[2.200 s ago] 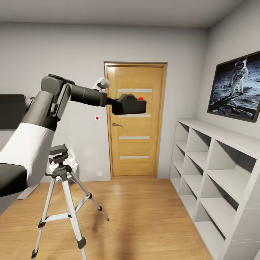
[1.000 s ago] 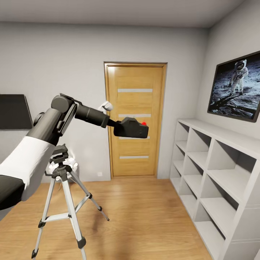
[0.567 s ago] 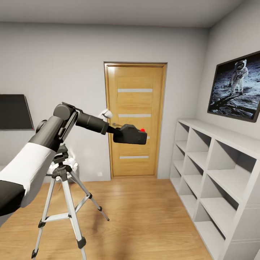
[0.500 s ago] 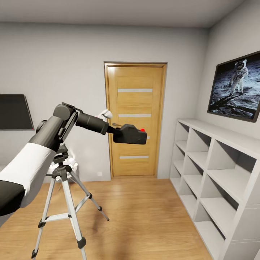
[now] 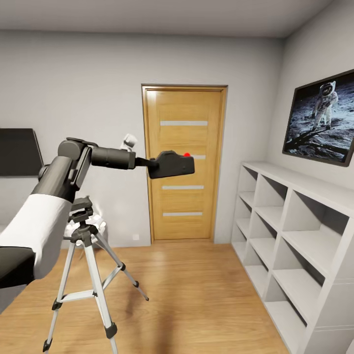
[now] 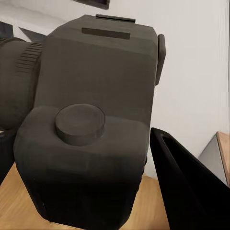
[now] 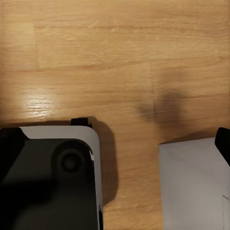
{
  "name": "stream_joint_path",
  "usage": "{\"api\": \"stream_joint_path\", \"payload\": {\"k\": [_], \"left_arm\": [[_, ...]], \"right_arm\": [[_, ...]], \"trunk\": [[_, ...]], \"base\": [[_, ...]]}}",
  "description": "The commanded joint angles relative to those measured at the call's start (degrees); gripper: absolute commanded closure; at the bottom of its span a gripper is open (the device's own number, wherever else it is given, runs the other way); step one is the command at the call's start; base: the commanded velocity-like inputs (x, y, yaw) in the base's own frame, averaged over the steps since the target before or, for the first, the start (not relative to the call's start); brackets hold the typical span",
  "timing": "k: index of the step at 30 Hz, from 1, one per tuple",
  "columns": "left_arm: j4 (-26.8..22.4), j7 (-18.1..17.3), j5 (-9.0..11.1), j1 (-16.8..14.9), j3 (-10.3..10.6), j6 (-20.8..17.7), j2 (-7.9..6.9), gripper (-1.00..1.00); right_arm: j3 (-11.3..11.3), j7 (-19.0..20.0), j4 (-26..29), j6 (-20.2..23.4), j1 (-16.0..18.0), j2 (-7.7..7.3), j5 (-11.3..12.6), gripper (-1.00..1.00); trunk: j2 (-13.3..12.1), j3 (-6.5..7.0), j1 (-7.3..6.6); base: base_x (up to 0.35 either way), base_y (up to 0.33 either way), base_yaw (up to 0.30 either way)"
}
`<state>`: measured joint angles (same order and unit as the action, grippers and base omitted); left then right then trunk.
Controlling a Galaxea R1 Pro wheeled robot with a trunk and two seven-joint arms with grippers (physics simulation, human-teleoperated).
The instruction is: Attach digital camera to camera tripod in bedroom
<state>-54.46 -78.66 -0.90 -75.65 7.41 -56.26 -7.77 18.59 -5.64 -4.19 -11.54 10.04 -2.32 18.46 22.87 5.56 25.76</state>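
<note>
Wood floor [image 5: 196, 295] lies open at frame centre, bounded right by white shelving [image 5: 290, 236] and at the back by the door [image 5: 184, 162]. My left gripper [image 5: 153, 167] is clamped on the digital camera [image 5: 171, 164] (red button up), mid-frame. Camera tripod [image 5: 83, 255] stands lower left, well apart. Right gripper: open and empty.

wooden door [image 5: 184, 162] shut | astronaut picture [image 5: 322, 118] on wall | white shelving [image 5: 295, 231] below it

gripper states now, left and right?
Left gripper: shut on the digital camera, held up in front of the door.
Right gripper: open and empty; its fingers are spread apart in the wrist view.
</note>
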Motion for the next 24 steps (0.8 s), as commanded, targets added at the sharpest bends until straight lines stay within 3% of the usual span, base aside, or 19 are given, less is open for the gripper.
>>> {"api": "stream_joint_path", "payload": {"k": [1,7,15,24], "left_arm": [[0.0,-0.4,-0.2,0.0,0.0,-0.4,0.17,1.0],[0.0,-0.4,-0.2,0.0,-0.3,-0.2,1.95,1.0],[-0.1,-0.5,-0.2,0.0,-0.3,-0.3,2.21,1.0],[-0.1,-0.5,-0.2,0.0,-0.3,-0.3,2.23,1.0]], "right_arm": [[0.5,0.0,-0.2,-0.3,0.1,0.04,0.4,-1.0],[0.5,0.0,-0.2,-0.3,0.1,0.04,0.4,-1.0],[0.5,0.0,-0.2,-0.3,0.1,0.04,0.4,-1.0],[0.5,0.0,-0.2,-0.3,0.1,0.04,0.4,-1.0]], "trunk": [[0.0,-0.03,0.02],[0.0,-0.03,0.02],[0.0,-0.03,0.02],[0.0,-0.03,0.02]], "base": [[0.0,0.0,0.0],[0.0,0.0,0.0],[0.0,0.0,0.014],[0.001,-0.009,0.171]]}}
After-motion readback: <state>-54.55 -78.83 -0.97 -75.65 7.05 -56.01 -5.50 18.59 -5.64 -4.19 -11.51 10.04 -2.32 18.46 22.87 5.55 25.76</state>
